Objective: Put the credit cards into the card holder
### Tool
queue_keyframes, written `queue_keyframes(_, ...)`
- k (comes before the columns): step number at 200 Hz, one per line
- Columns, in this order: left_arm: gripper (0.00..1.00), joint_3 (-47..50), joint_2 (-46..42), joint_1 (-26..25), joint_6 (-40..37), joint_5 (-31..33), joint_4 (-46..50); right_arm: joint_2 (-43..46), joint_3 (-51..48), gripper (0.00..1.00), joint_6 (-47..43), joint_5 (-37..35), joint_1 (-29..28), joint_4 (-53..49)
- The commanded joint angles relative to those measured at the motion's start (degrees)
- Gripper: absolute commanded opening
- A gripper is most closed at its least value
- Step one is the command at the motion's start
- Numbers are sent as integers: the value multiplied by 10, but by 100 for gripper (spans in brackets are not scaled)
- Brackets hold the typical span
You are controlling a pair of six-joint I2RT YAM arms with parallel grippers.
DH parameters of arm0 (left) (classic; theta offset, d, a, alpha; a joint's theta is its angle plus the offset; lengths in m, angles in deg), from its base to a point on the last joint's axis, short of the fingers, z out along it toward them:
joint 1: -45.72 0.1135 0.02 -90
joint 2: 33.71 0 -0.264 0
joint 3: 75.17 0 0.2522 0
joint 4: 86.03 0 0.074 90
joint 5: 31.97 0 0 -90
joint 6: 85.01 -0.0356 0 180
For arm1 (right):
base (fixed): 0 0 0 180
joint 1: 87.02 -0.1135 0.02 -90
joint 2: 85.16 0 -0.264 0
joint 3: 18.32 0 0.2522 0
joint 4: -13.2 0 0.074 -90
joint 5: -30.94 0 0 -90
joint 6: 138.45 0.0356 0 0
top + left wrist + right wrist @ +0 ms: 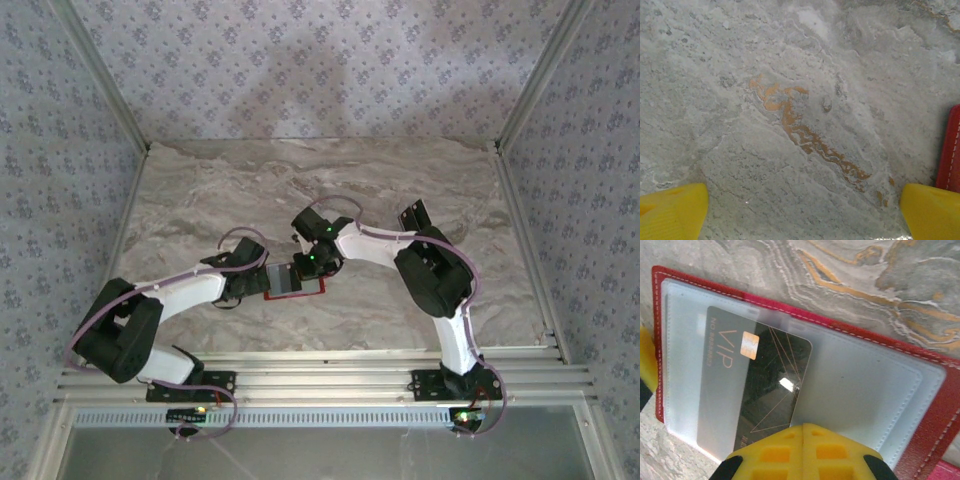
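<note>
Red, white-stitched, flat folding card holder lies open on the veined grey marble-look table, showing frosted plastic sleeves on both sides. 1 glossy dark rectangular credit card with gold VIP lettering sits partly under one sleeve. At its near edge the right gripper has its 2 yellow fingers pressed together; the left gripper has its 2 spread wide beside the holder.

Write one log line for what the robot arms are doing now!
right gripper: shut at credit card edge | credit card: partly inside card holder sleeve | left gripper: open above table
</note>
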Motion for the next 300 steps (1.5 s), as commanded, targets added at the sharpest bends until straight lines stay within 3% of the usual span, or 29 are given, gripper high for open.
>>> queue_keyframes(1, 99, 12, 23, 3, -6, -20, -29, -20, 25, 6, -7, 6, -12, -26)
queue_keyframes(115, 99, 17, 36, 2, -6, -29, -43, -64, 111, 6, -37, 31, -31, -83)
queue_keyframes(209, 99, 20, 28, 2, -6, -22, -30, 1, -16, 6, -15, 36, 16, -6)
queue_keyframes(300, 99, 18, 34, 1, -9, -20, -31, 19, 21, 6, -16, 40, 5, -12)
